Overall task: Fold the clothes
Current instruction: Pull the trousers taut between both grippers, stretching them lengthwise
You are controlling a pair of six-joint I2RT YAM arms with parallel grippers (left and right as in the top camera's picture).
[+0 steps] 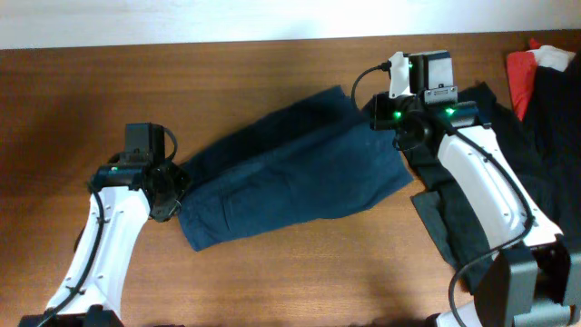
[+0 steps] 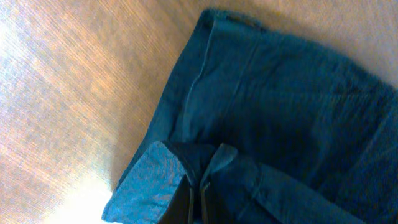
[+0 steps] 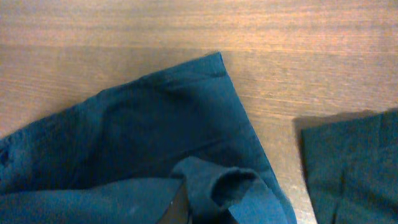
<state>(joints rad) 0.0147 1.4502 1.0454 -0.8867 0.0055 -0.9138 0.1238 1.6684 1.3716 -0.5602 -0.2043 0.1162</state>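
Observation:
A navy-blue trouser-like garment (image 1: 290,173) lies folded across the middle of the wooden table, with stitched seams and a pocket. My left gripper (image 1: 174,193) is shut on its left end; the left wrist view shows the fingers (image 2: 200,200) pinching a turned-over fold of the navy cloth (image 2: 273,106). My right gripper (image 1: 392,116) is shut on its far right corner; the right wrist view shows the fingers (image 3: 199,208) holding a rolled fold of the same cloth (image 3: 143,130). A black garment (image 1: 454,222) lies at the right, under my right arm.
A red and white cloth (image 1: 531,68) lies at the far right corner on more dark fabric. The black garment's edge shows in the right wrist view (image 3: 354,162). Bare wood (image 1: 136,82) lies behind and in front of the navy garment.

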